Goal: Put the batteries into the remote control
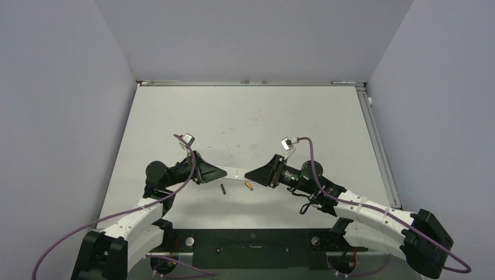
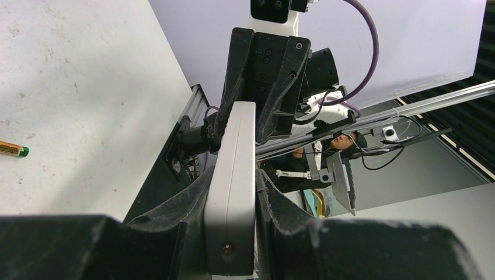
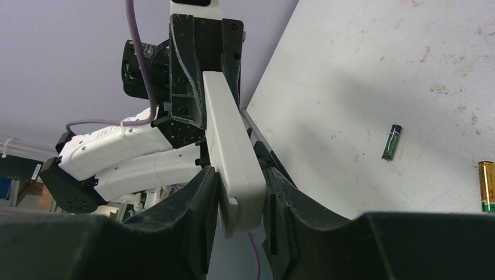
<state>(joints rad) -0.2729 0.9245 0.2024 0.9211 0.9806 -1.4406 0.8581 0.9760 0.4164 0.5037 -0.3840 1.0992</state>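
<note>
Holding remote control [image 1: 236,173] between arms | left fingers [image 2: 175,230], right fingers [image 3: 191,204] each clamped on one end | advice: keep one grip firm, free other for batteries [image 1: 223,188] on tabletop [image 1: 262,116]

Top external: high behind the near edge, looking down over the whole desk [image 1: 251,116] to its far edge. Wrist views: close and raised above the desk, facing each other along the remote control [image 2: 232,175], shared by all three with the copper-gold battery [image 3: 486,186].
</note>
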